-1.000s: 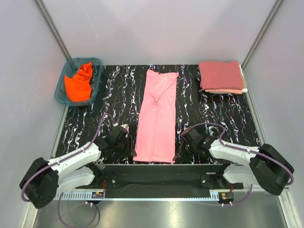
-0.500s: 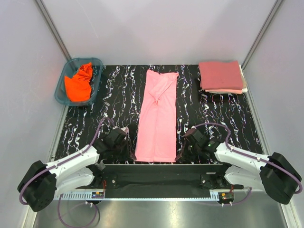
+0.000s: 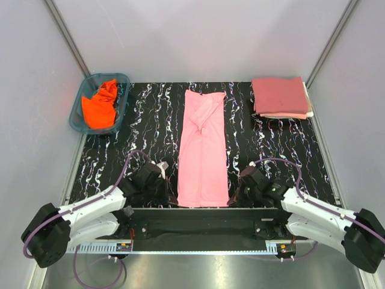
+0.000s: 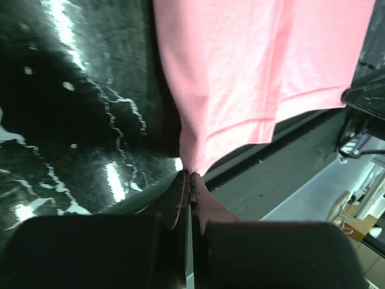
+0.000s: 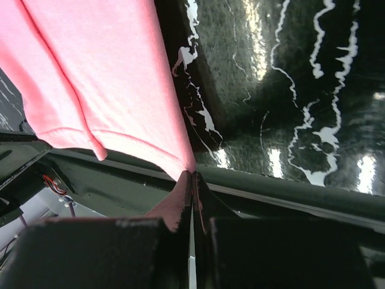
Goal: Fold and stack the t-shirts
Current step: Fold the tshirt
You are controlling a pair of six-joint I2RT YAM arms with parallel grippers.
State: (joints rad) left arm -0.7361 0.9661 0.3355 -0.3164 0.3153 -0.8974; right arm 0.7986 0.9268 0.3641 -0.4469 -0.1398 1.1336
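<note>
Top external: our left gripper [image 3: 173, 197] and right gripper [image 3: 234, 197] just pinched the near corners of the pink shirt [image 3: 203, 150], so we can fold.

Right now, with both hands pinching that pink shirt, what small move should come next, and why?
The left hand and right hand are each shut on a near hem corner of the light pink shirt, which lies flat as a long narrow strip, longer than the folded stack. So probably lift both corners together and carry them toward the far end, folding it in half.
</note>
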